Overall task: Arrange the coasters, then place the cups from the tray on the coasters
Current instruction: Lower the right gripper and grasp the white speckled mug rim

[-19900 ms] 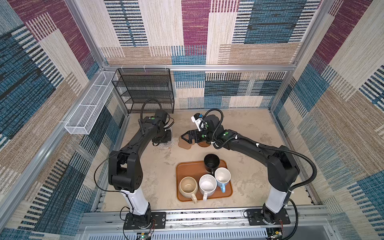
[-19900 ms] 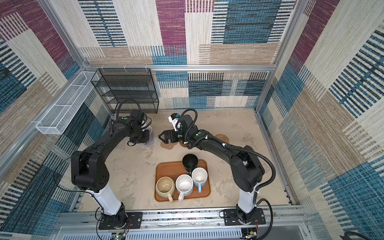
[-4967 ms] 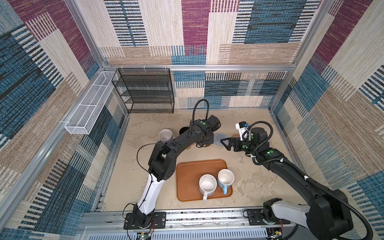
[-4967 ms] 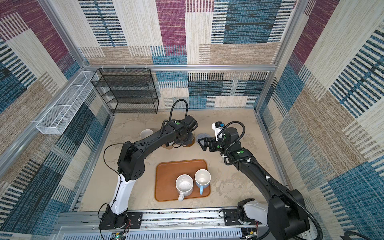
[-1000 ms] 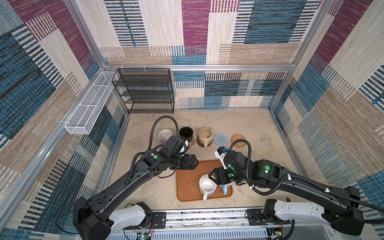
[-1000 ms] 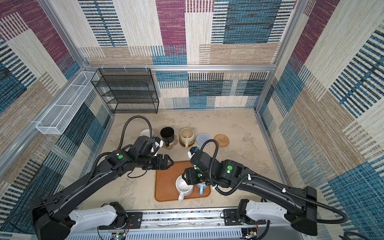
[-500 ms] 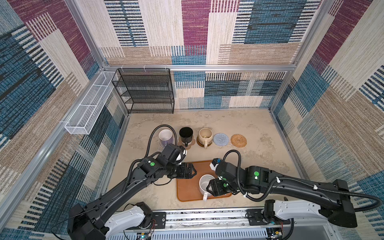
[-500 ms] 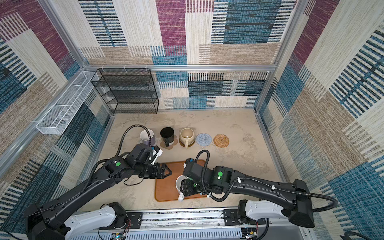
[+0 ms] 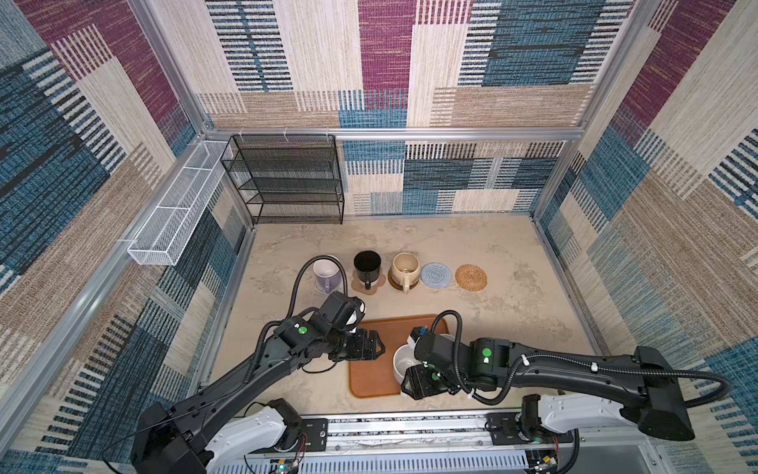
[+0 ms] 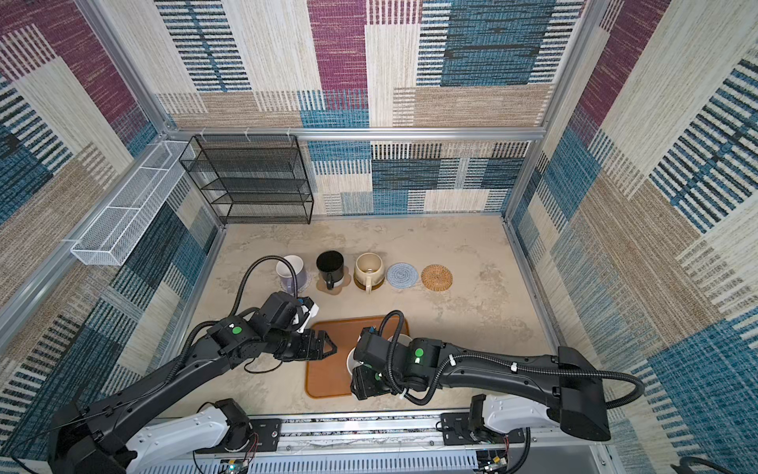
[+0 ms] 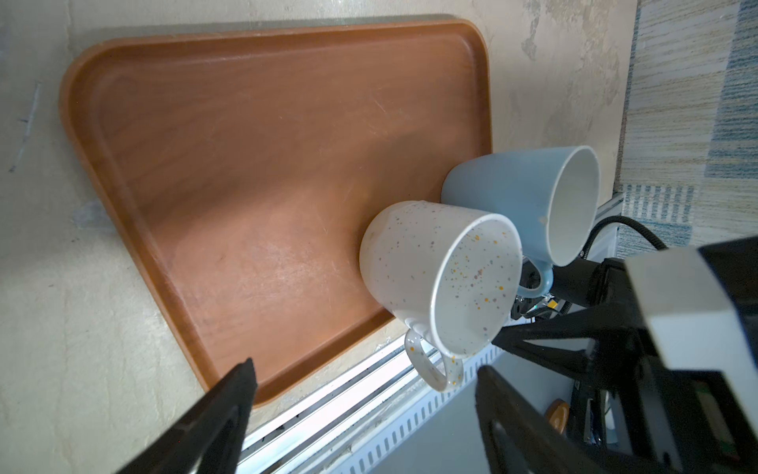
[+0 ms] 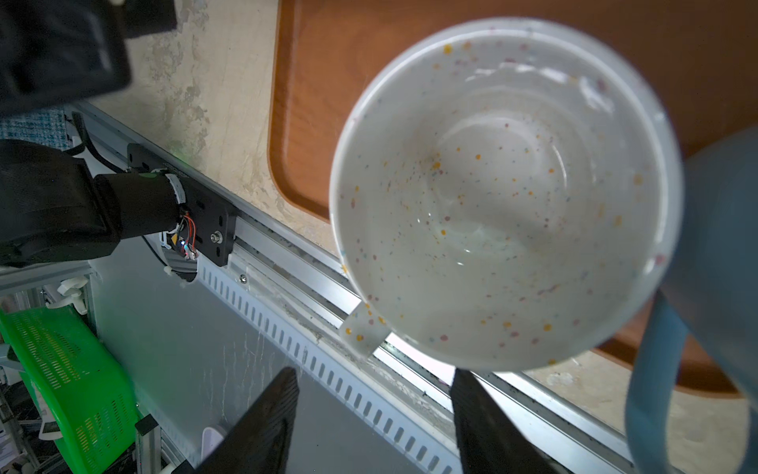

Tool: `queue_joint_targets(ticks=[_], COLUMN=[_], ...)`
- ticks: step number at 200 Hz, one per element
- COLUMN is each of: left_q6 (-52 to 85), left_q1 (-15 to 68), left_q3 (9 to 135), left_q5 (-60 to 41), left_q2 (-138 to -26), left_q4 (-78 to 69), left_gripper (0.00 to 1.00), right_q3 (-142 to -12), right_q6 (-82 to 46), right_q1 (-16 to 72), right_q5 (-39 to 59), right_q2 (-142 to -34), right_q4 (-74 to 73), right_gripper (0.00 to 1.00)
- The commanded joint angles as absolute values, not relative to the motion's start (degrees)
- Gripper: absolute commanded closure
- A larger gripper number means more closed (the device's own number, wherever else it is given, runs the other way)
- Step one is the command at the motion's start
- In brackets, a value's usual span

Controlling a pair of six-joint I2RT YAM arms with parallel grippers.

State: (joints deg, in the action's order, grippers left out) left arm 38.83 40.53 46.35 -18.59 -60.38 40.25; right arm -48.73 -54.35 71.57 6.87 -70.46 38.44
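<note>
Gaping empty, left tool (image 11: 365,369) and right tool (image 12: 375,371) hang near the speckled mug (image 11: 410,254) on the tray (image 11: 246,164)

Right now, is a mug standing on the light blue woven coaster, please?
No, in a top view the light blue woven coaster lies bare, beside the beige mug.

On the right wrist view the light blue mug (image 12: 722,246) is blurred and cut off at the edge. In both top views my right arm (image 9: 492,363) hides most of it and half the white speckled mug (image 9: 398,363), by the tray's (image 9: 369,381) right edge.
</note>
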Motion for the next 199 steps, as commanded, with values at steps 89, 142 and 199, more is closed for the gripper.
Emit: queue_joint_targets(ticks=[89,142,199], left_q6=[39.94,39.91,40.45], left_q1=[40.41,40.42,40.43], left_q3=[44.63,44.92,44.58], left_q5=[-17.59,-17.47,-17.26], left_q2=[-60.46,-60.40,-60.47], left_q4=[38.14,38.31,37.84], left_gripper=[0.14,0.13,0.13], right_q3=[-53.10,-54.38,-54.87], right_q6=[-55.97,-56.52,-56.31], right_q1=[71.74,71.72,73.58], right_q5=[-3.27,-7.34,-7.94], right_q2=[-78.46,-79.58,-81.58], right_q4=[39.65,43.91,42.03], right_gripper=[0.39,0.57,0.55])
